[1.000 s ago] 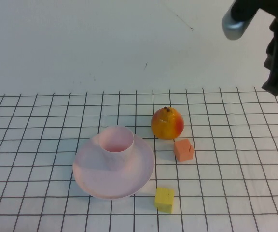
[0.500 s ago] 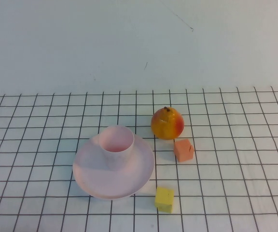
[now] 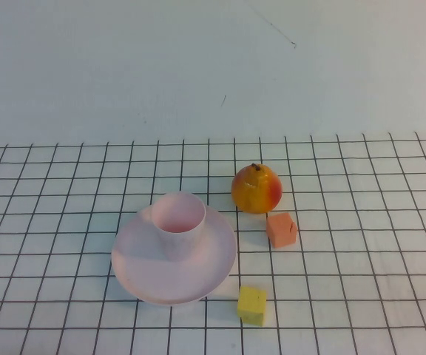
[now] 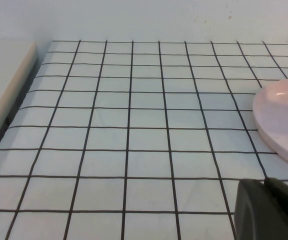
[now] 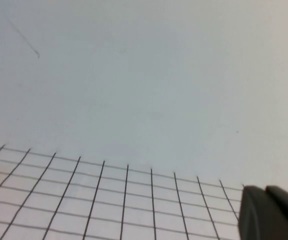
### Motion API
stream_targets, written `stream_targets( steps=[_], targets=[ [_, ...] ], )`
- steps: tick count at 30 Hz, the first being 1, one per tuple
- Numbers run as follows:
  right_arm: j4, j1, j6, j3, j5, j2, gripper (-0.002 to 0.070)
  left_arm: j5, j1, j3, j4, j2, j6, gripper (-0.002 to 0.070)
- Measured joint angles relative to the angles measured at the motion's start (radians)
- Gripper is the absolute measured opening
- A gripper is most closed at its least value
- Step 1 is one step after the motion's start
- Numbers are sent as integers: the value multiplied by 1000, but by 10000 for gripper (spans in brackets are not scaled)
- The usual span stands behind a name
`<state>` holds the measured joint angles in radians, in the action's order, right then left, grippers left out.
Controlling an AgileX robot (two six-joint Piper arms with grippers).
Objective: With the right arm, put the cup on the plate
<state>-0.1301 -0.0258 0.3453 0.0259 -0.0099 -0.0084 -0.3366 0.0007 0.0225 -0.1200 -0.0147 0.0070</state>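
Note:
The pale pink cup (image 3: 179, 222) stands upright on the pale pink plate (image 3: 154, 277), toward the plate's far side, in the high view. Neither arm shows in that view. In the left wrist view my left gripper (image 4: 264, 184) is shut and empty, low over the grid mat, with the plate's rim (image 4: 279, 120) a little ahead of it. In the right wrist view my right gripper (image 5: 265, 190) is shut with nothing in it, well short of the far part of the grid mat and facing the bare white surface beyond. The cup is hidden from both wrist views.
A yellow-red pear (image 3: 257, 188) stands behind and to the right of the plate. An orange cube (image 3: 281, 228) lies beside the plate's right rim and a yellow cube (image 3: 252, 304) by its near right rim. A pale raised ledge (image 4: 4, 90) borders the mat.
The right arm, seen at the top right of the high view a second ago, has left that view. Cup, plate, pear and cubes have not moved.

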Motion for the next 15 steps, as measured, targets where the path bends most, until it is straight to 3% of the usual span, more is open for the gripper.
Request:
stream_targets(
  steps=[15],
  targets=[
    [-4,-5,7,2,380,-5,-2,0,0,0,0,0,0,-3]
  ],
)
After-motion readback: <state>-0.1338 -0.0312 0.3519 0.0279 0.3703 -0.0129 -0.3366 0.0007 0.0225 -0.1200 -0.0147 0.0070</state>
